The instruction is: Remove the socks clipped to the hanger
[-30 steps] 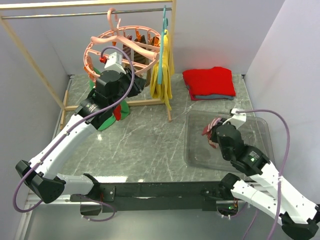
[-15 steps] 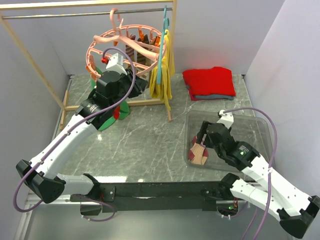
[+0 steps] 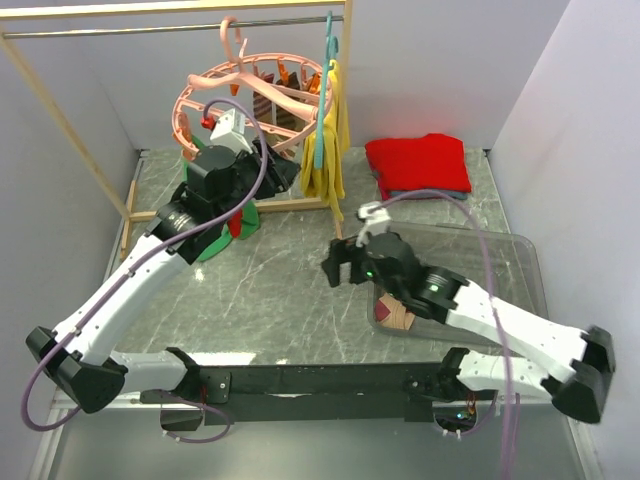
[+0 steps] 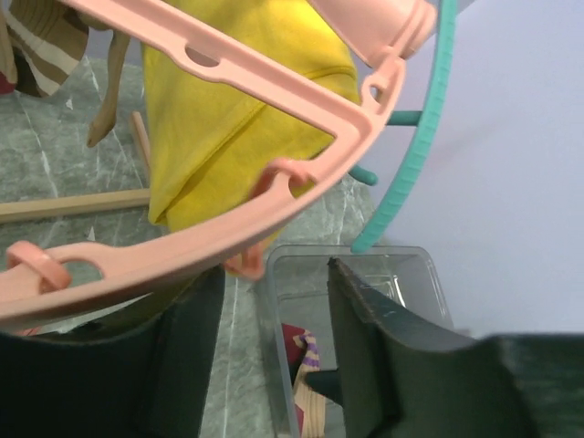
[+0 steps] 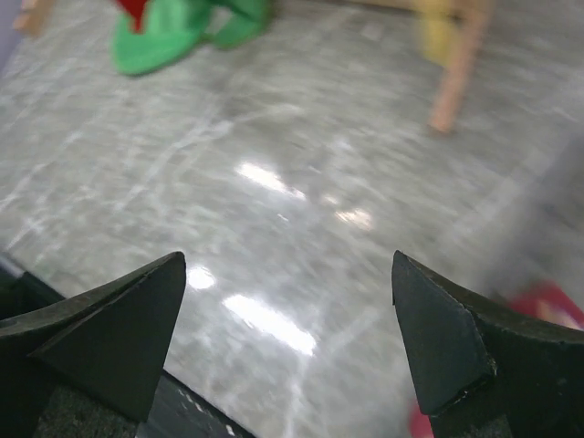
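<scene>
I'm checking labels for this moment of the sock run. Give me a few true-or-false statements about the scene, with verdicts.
1. A striped sock lies in the clear bin. True.
2. The right gripper holds a sock. False: it is open and empty, above the table.
3. The yellow cloth hangs on the teal hanger. True.
4. The folded red garment is in the bin. False: it lies on the table behind it.
5. The left gripper is at the bin. False: it is up at the pink drying ring.

1 pink ring hanger, 1 teal hanger, 1 yel. cloth, 1 bin w/ 1 sock.
</scene>
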`<state>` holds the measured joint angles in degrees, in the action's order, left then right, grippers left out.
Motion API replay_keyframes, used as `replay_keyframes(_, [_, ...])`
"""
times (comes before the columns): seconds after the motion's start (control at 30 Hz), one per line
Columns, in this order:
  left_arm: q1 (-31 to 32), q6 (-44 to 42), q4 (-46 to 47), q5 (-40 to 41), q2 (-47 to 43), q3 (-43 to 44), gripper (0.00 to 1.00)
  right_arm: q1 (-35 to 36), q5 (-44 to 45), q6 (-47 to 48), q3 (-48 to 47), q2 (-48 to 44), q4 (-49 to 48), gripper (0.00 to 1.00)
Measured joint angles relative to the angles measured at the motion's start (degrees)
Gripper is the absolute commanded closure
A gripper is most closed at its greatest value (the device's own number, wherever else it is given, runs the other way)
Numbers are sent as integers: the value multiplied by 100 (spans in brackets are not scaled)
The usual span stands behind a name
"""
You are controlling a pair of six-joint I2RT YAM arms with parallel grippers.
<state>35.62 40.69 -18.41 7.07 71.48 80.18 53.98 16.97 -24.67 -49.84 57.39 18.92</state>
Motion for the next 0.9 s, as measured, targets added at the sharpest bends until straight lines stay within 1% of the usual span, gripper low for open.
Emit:
replay_keyframes(0.07, [2, -35, -20, -44, -96, -20, 37, 39, -308, 170, 0, 420, -597, 1])
replay_keyframes(0.3, [0, -131, -245, -195, -584, -26, 13, 140, -944, 573, -17, 1320, -2280, 0])
replay_keyframes(0.4, [0, -205, -356, -374, -870, -42, 11, 155, -1167, 662, -173, 1622, -2728, 0])
replay_keyframes(0.43, [0, -219, -367, -431, -964, -55, 9, 155, -1241, 678, -236, 1707, -2896, 0])
replay_keyframes(0.63, [0, -267, -616, -708, -1735, -216, 9, 184, -1526, 811, -387, 2083, -3786, 0])
replay_keyframes(0.77, [0, -372, -942, -647, -2319, -293, 9, 201, -1600, 892, -505, 2452, -4216, 0])
replay_keyframes(0.9, [0, -461, -1314, -280, -2868, -350, 9, 203, -1589, 994, -684, 2861, -4568, 0])
